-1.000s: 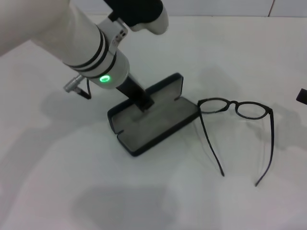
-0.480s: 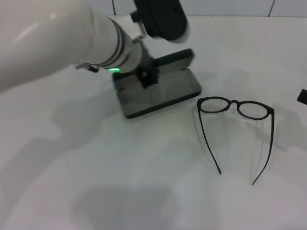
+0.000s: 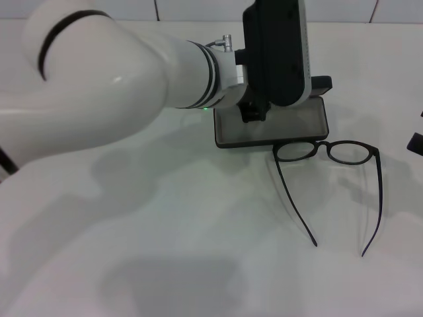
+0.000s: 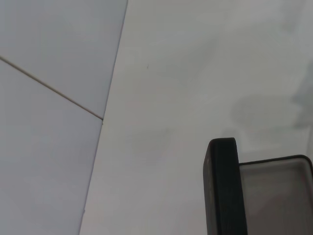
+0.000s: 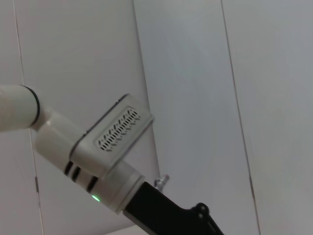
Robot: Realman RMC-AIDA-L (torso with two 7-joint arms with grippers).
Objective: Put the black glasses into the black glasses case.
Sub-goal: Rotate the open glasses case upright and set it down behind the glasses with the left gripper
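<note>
While the left arm (image 3: 119, 79) reaches across the head view from 9 o'clock, its black wrist block covers the tool over the case (image 3: 301, 125), so we cannot tell how the tool stands. The case lies open at about 1 o'clock, grey lining up, lid standing at its far edge; its far left part is hidden behind the arm. The glasses (image 3: 327, 155) lie just at 5 o'clock of the case, front touching or nearly touching its near rim, temples spread and pointing toward 6 o'clock. Only a dark sliver of the right arm (image 3: 415, 142) shows at 3 o'clock. The bench (image 3: 198, 251) is plain white, with pale panelled wall behind.
</note>
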